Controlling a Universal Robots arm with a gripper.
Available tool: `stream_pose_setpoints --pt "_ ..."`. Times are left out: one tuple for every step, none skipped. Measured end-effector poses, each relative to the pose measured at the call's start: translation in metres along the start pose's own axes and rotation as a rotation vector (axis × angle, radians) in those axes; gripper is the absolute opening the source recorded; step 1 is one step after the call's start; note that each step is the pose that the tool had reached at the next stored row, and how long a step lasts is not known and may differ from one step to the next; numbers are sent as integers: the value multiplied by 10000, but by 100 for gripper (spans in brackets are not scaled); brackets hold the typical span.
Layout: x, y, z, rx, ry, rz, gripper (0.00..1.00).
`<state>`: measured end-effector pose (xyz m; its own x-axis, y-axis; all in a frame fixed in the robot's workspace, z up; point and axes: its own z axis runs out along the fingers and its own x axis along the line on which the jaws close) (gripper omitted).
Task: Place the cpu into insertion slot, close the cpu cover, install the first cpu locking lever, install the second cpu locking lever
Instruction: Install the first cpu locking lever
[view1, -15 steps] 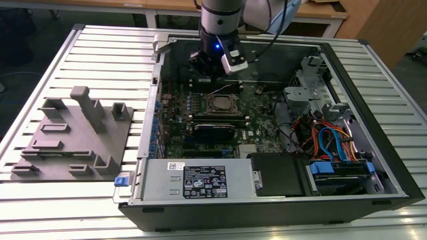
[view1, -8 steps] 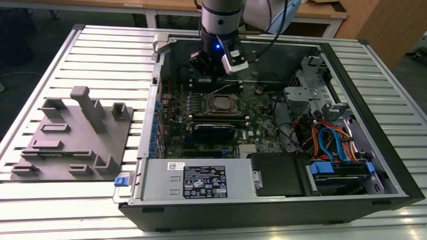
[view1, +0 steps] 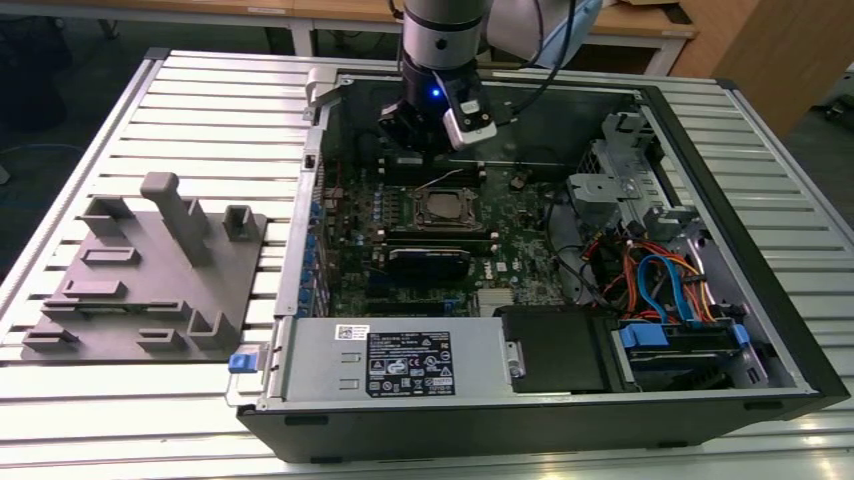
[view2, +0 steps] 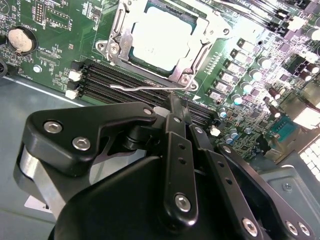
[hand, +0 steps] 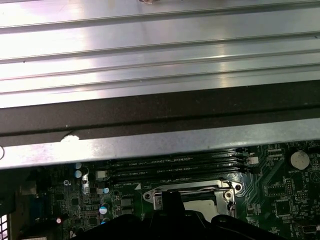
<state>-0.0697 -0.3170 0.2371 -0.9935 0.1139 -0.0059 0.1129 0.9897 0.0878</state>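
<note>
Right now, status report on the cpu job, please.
Hand shut, near memory slots. Cpu in insertion slot, cpu cover down over it. One lever wire lies free by the hand.

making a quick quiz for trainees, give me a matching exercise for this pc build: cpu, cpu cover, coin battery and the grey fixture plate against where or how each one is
Things
1. cpu
2. cpu cover
3. coin battery
4. grey fixture plate

Places or states
A. metal frame lying down around the chip
B. on the slatted table, at the exterior view's left
C. pale square top showing through a metal frame
D. round and silvery

Pairs: 1-C, 2-A, 3-D, 4-B
</note>
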Motion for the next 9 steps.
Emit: stream_pose_setpoints --pt "0 0 0 0 0 0 10" --pt "0 0 0 -1 0 0 10" --pt "0 0 3 -1 -1 0 10" --pt "0 -1 8 -23 3 -1 10" --pt "0 -1 15 -63 8 -1 10" --pt "0 -2 24 -110 12 3 10" --pt "0 -4 32 -160 18 5 10" --pt "0 -7 38 -192 23 7 10" --pt "-6 -6 46 -204 24 8 10"
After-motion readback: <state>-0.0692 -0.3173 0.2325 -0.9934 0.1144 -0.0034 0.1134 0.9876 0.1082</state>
